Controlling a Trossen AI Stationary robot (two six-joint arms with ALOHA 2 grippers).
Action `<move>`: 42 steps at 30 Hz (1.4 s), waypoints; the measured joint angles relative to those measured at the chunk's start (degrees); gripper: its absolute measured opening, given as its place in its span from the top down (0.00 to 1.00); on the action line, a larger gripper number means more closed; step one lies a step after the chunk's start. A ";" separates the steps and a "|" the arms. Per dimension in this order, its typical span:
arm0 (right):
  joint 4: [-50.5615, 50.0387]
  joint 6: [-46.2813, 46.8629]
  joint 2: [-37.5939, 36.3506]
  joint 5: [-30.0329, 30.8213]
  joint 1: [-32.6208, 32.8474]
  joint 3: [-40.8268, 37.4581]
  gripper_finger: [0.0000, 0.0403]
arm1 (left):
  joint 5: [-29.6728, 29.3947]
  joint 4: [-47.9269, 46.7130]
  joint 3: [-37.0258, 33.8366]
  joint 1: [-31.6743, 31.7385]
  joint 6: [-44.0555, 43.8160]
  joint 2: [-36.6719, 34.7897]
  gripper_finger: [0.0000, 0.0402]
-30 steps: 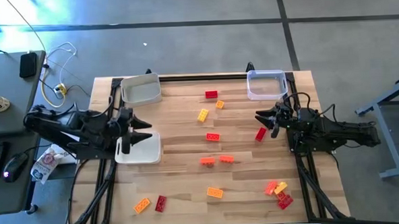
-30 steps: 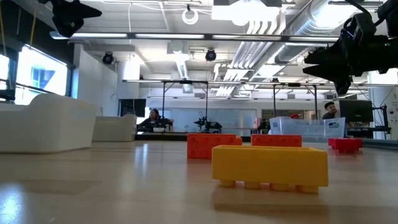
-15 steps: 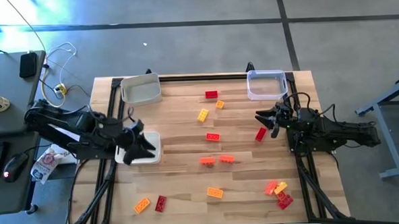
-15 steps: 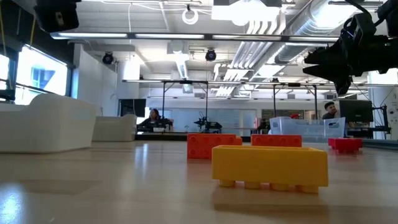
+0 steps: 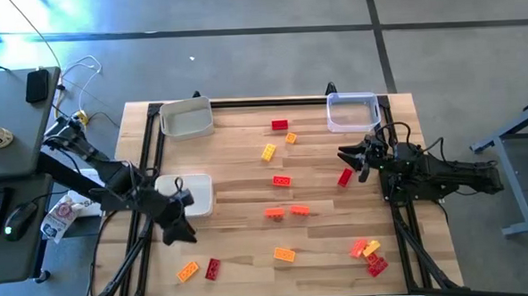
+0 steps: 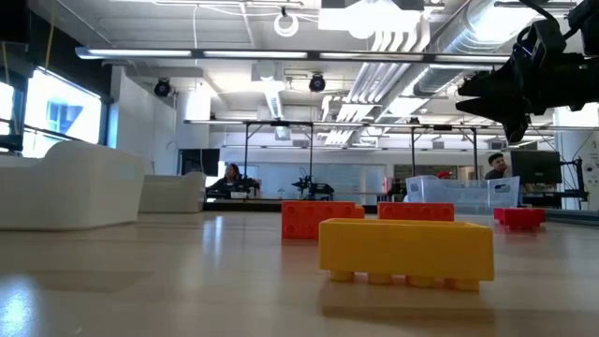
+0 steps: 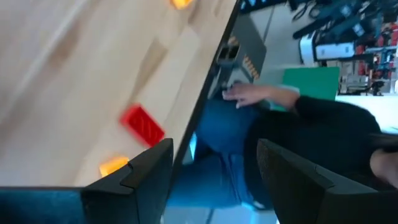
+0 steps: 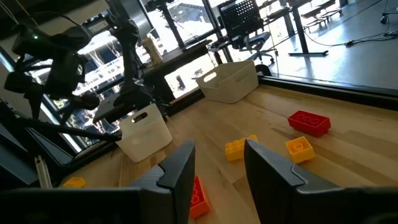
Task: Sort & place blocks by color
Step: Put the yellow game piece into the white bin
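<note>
wooden surface (image 5: 239, 180) spanning the frame, pale planks, smooth, probably a bit slick under hard plastic. three trays on it: white tray (image 5: 186, 117) at the far left corner, second white tray (image 5: 197, 195) at the left edge partly under the left arm, clear tray (image 5: 352, 111) at the far right corner. none shows a block inside from above. left gripper (image 5: 177, 225) high over the near-left part of the surface, just past the second white tray, fingers spread and holding nothing; pointed toward the red block (image 7: 142, 124) and orange block (image 5: 188, 271) near the front edge. a person's hand (image 7: 249, 96) visible beyond the surface edge in the left wrist view, not touching anything. right gripper (image 5: 351, 157) hovering at the right side below the clear tray, fingers partly apart with nothing between them, a red block (image 5: 345, 177) just beside it on the surface. blocks scattered loose: red one (image 5: 279, 125) far centre, yellow (image 5: 269, 152) and small orange (image 5: 291, 138) near it, red (image 5: 281, 180) mid-surface, orange pair (image 5: 287, 211) below that, single orange (image 5: 284, 253) nearer the front, a touching cluster (image 5: 368, 254) of red, orange and yellow at front right. judged light, rigid, glossy, not fragile; likely to skid or twist if nudged off-centre. best taken across the two flat long sides, fingers squared to the block, low enough to clear the studs. cluster probably needs separating or a pick from the outermost piece first.
</note>
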 joint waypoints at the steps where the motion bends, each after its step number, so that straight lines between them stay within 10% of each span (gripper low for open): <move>1: 0.00 -0.01 0.01 -0.01 0.01 -0.01 0.69 | -0.03 0.08 0.00 -1.25 -1.87 0.51 0.45; 21: -0.02 -0.01 -0.01 0.00 -0.01 0.01 0.69 | -4.60 3.39 0.00 -17.96 -19.26 18.75 0.45; 42: -0.04 -0.01 0.01 -0.01 0.01 -0.01 0.69 | -4.34 -3.84 5.75 -20.39 -25.89 26.73 0.50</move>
